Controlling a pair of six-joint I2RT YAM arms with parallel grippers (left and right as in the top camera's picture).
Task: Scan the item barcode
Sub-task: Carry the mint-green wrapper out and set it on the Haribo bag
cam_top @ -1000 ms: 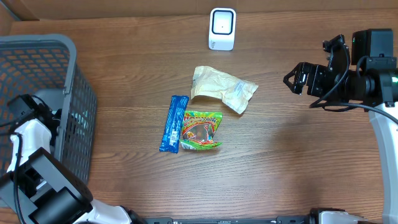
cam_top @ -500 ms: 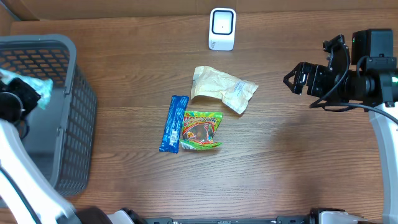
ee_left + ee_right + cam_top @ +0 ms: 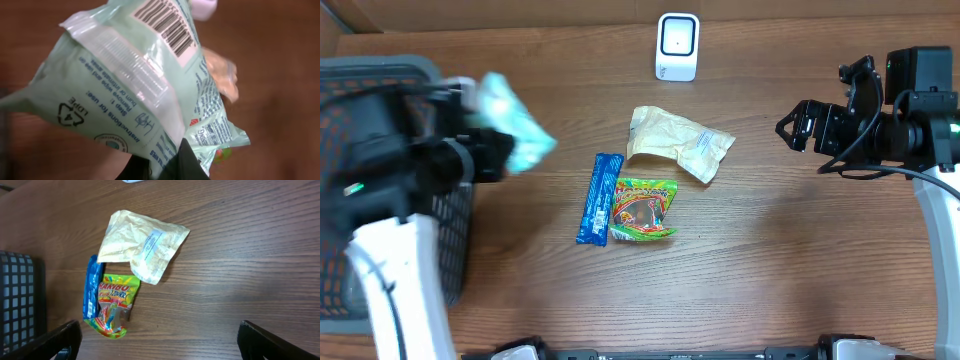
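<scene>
The left claw [image 3: 169,163] was clamped shut on the lower edge of a pale green packet [image 3: 513,122], which it held in the air at the left of the overhead frame, above the bench [image 3: 770,260] and just right of the grey basket [image 3: 380,72]. That arm and the packet were blurred in the overhead view. In the left wrist view the packet filled most of the frame, with its printed back to the camera. Its barcode [image 3: 167,26] sat at the top centre, a recycling triangle showed at the left, and the dark claw fingers [image 3: 187,162] pinched it at the bottom centre.

The white scanner [image 3: 677,46] stood at the top centre of the overhead frame, well apart from the held packet.

Three other items lay on the bench near the middle. These were a cream pouch [image 3: 676,140], a blue bar [image 3: 599,198] below and to its left, and a green candy bag [image 3: 643,208] touching the bar's right side. The pouch's lower edge lay just beside the candy bag's top.

The right claw [image 3: 798,124] hung at the right of the overhead frame with its jaws spread wide and nothing between them, well apart from the items. In the right wrist view its fingertips [image 3: 56,339] sat at the two lower corners.
</scene>
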